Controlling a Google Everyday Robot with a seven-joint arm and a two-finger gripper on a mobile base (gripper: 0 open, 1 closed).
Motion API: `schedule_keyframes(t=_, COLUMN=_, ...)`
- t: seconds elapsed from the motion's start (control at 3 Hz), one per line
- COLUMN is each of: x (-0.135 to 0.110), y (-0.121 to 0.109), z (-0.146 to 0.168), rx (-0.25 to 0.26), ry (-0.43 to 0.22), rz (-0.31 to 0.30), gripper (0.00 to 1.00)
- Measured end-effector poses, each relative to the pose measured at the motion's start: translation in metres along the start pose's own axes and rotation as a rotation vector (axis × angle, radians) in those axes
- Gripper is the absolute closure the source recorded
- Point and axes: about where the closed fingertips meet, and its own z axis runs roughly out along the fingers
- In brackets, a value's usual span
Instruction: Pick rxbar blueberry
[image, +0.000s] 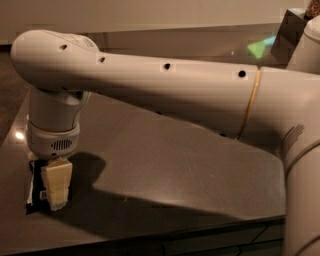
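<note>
Flat rxbar blueberry (34, 186) in a dark blue wrapper lay on the dark grey bench (165, 170). The cream pincer (56, 192) pointed down over the bar; whether it was open or closed could not be told.

matt plastic tool (56, 200) over rxbar blueberry (34, 186); tabletop (175, 165) glossy

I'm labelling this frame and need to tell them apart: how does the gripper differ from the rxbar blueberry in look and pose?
Colour: the gripper is pale cream, while the rxbar blueberry has a dark wrapper.
Pose: the gripper points straight down, while the rxbar blueberry lies flat on the table.
Visibility: the gripper shows fully, while the rxbar blueberry is mostly hidden behind it.
Both are at the table's front left corner.
</note>
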Motion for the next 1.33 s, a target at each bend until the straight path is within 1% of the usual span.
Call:
schedule_keyframes(t=0.33, x=0.001, y=0.000, z=0.002, rx=-0.009, ry=0.013, rz=0.007, gripper=0.46)
schedule_keyframes(t=0.67, x=-0.002, y=0.000, z=-0.006, rx=-0.009, ry=0.013, rz=0.008, gripper=0.76)
schedule_keyframes(t=1.0, x=0.000, y=0.000, z=-0.009, rx=-0.008, ry=0.009, rz=0.017, gripper=1.00)
schedule_keyframes(t=1.33, x=0.012, y=0.000, z=-0.022, rx=-0.002, ry=-0.014, rz=0.058, gripper=1.00)
